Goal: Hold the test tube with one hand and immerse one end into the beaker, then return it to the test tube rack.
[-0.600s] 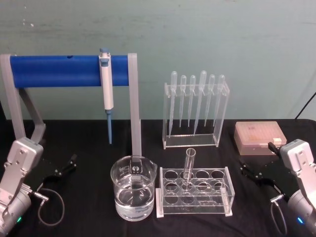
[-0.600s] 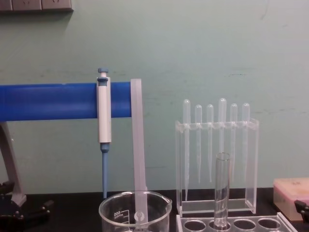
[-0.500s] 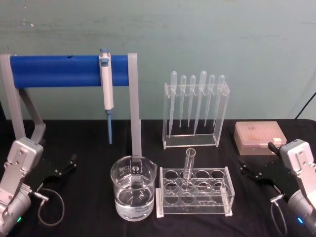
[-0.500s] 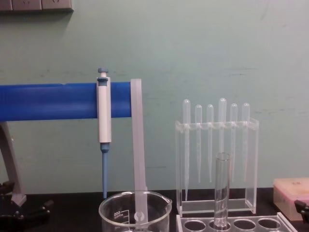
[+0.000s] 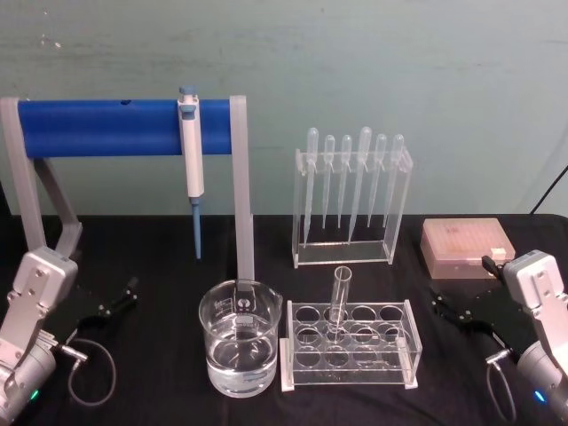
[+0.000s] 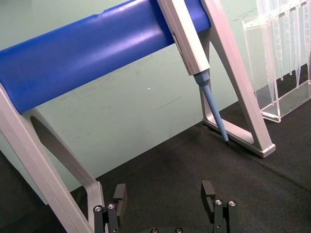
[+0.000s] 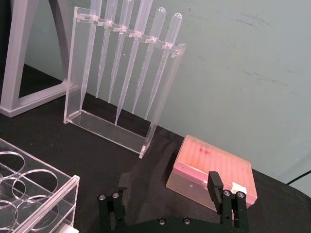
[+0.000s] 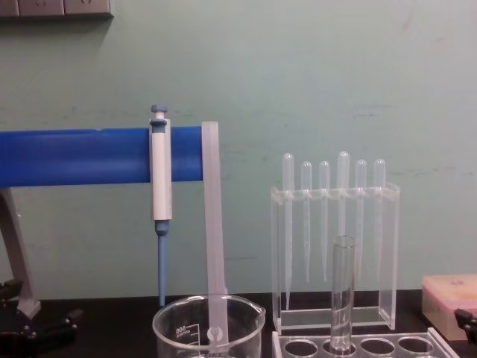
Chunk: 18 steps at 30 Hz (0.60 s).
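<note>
Head view, test tube: I count one test tube (image 5: 341, 297), upright in the back row of the test tube rack (image 5: 404, 355), second hole from my left.
Head view, beaker: one beaker (image 5: 240, 342), part full of clear liquid, just left of the rack and apart from the tube.
Head view, grippers: two. The left gripper (image 5: 115, 302) lies low on the black table (image 5: 160, 257) at the left edge, and the right gripper (image 5: 448, 311) lies low at the right, in front of one pink box (image 5: 468, 247). Both are well apart from the tube.
Head view, pipettes: six pipettes (image 5: 351, 182) hang in one clear stand behind the rack. One pipettor (image 5: 190, 151) hangs on the blue bar (image 5: 98, 127).
Left wrist view, fingers: two, spread wide with nothing between them.
Right wrist view, fingers: two, also spread and holding nothing.
Chest view, tube: it stands straight in the rack, rim clear of the six pipettes behind, with the beaker's rim to its left.
</note>
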Motion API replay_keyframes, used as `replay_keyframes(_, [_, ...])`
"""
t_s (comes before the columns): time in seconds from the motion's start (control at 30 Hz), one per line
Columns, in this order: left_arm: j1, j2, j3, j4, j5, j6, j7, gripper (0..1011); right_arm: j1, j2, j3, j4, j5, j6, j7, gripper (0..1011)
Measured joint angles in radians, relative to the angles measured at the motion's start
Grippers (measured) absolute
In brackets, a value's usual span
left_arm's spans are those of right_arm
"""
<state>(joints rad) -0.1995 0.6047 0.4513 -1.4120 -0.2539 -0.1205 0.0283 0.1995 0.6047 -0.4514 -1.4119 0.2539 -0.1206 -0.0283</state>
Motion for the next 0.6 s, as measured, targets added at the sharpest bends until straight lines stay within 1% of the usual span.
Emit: replay_keyframes(0.6, [0.000,0.000,0.000,0.000,0.000,0.000,0.000,1000,0.000,0.000,0.000,0.000,0.000,0.000,0.000,1002])
